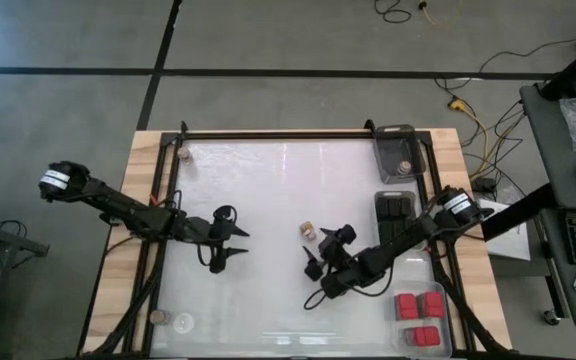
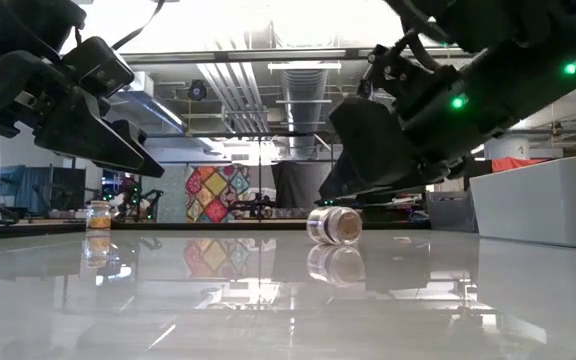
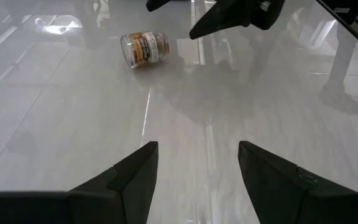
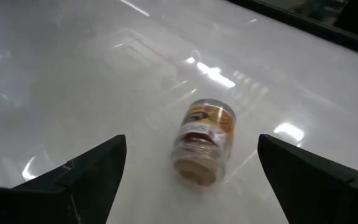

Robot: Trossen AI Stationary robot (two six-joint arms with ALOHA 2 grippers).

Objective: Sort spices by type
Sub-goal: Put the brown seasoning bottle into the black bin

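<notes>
A small round spice jar [image 4: 204, 140] with a brownish top lies on its side on the white table [image 1: 268, 190], near the middle. My right gripper [image 4: 191, 180] stands open just short of it, a finger on either side of the jar's line, touching nothing. In the high view this gripper [image 1: 318, 250] is just on the near-right side of the jar [image 1: 308, 231]. My left gripper [image 1: 233, 247] waits open over the table's left half, pointing toward the jar [image 3: 145, 48].
Along the right edge stand clear trays: one with a jar [image 1: 404, 166] at the far end, one with black blocks [image 1: 395, 208], one with red blocks [image 1: 420, 318]. Other jars stand at the far left [image 1: 184, 155] and near left [image 1: 181, 322].
</notes>
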